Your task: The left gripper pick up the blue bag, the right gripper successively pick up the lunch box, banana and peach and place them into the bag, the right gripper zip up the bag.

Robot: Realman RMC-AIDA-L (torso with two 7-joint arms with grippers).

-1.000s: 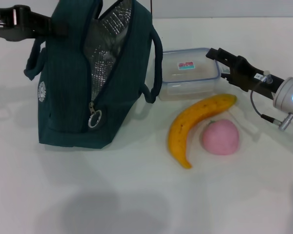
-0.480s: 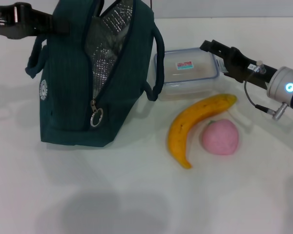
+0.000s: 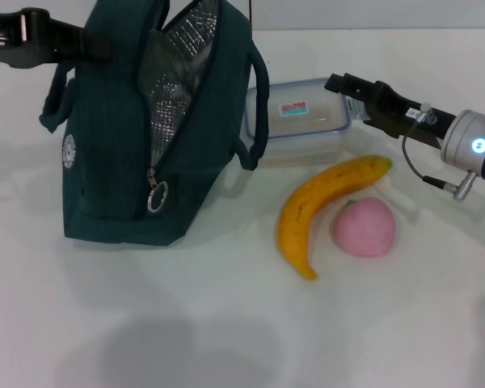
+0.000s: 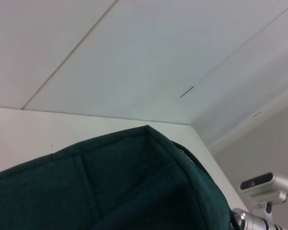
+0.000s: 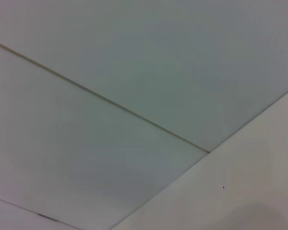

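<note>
The blue bag (image 3: 113, 162) stands upright at the left of the head view, its mouth open and the silver lining showing. My left gripper (image 3: 93, 44) holds it at the top by its side; the bag's fabric (image 4: 110, 191) fills the lower part of the left wrist view. The lunch box (image 3: 295, 121) lies just right of the bag, and my right gripper (image 3: 347, 97) is open at its right end. In front of the box lie the banana (image 3: 307, 210) and, touching its right side, the peach (image 3: 364, 228). The right wrist view shows only wall and table.
A ring-shaped zipper pull (image 3: 156, 196) hangs on the bag's front. The white table (image 3: 226, 323) stretches toward me. A small camera on a stand (image 4: 266, 184) shows in the left wrist view.
My right gripper has moved left and slightly up, and the lunch box has shifted left with it, closer to the bag. The bag, banana and peach stay put.
</note>
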